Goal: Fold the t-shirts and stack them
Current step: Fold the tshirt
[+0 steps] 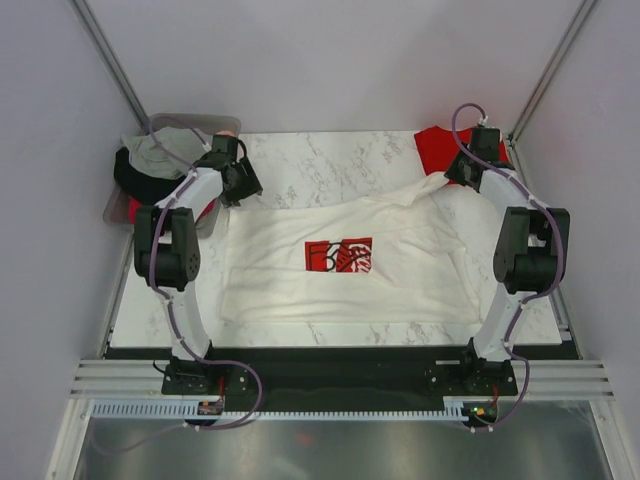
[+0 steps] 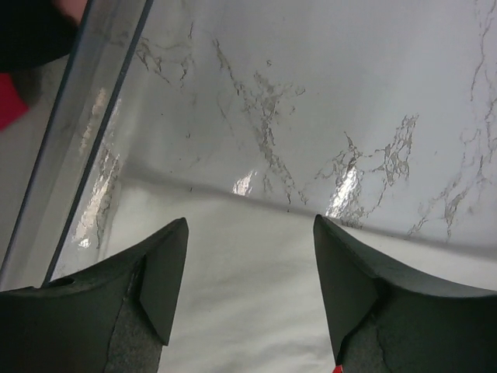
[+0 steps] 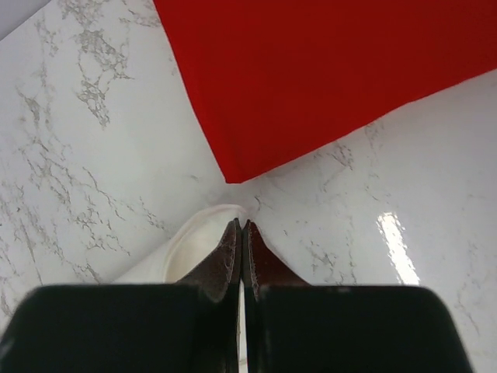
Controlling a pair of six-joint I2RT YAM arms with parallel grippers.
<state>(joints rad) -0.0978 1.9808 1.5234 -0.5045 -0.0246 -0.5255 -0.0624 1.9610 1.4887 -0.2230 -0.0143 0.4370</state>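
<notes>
The cream-white t-shirt (image 1: 300, 285) lies spread on the marble table, its red chest print (image 1: 339, 255) facing up. Its far right corner is drawn up to my right gripper (image 1: 456, 176), which is shut on that cloth edge (image 3: 194, 242); the fingertips (image 3: 241, 224) are pressed together. The plain red t-shirt (image 1: 437, 148) lies at the far right corner, just beyond that gripper, and shows in the right wrist view (image 3: 326, 70). My left gripper (image 1: 243, 188) is open and empty, its jaws wide apart (image 2: 250, 220) over the white shirt's far left edge (image 2: 248, 303).
A clear plastic bin (image 1: 190, 117) with grey, black and red clothes stands at the far left, its wall (image 2: 93, 132) close beside my left gripper. Bare marble (image 1: 330, 165) lies between the two grippers. Grey walls enclose the table.
</notes>
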